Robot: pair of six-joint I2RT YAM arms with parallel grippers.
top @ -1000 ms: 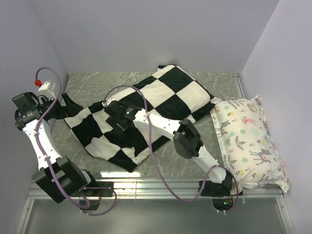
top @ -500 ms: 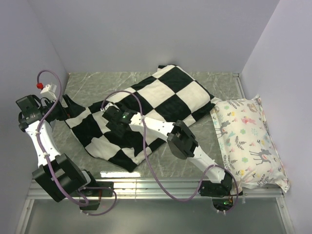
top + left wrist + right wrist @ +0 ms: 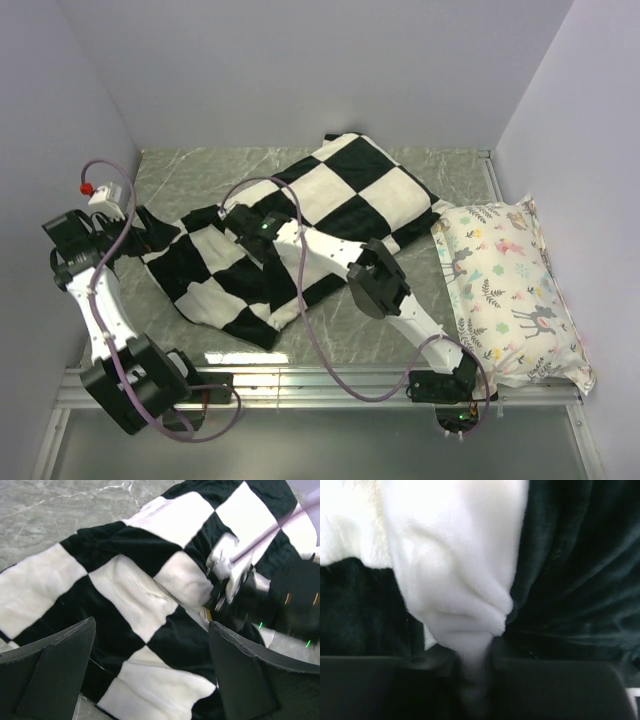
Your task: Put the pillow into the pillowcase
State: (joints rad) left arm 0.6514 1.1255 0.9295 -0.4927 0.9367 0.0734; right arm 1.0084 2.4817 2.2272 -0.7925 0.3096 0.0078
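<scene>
One big black and white checked pillowcase (image 3: 340, 195) is lying spread out across the middle of the worktop (image 3: 190, 170). The right pincer (image 3: 472, 677) is pinching a bunched-up white fold of it, close to the left end. The left pincer (image 3: 152, 630) is hanging well above that same end with its jaws spread wide, holding nothing. A pillow with deer pictures (image 3: 510, 290) is lying apart from the pillowcase, by the right wall.

No legible txt or labels anywhere.
</scene>
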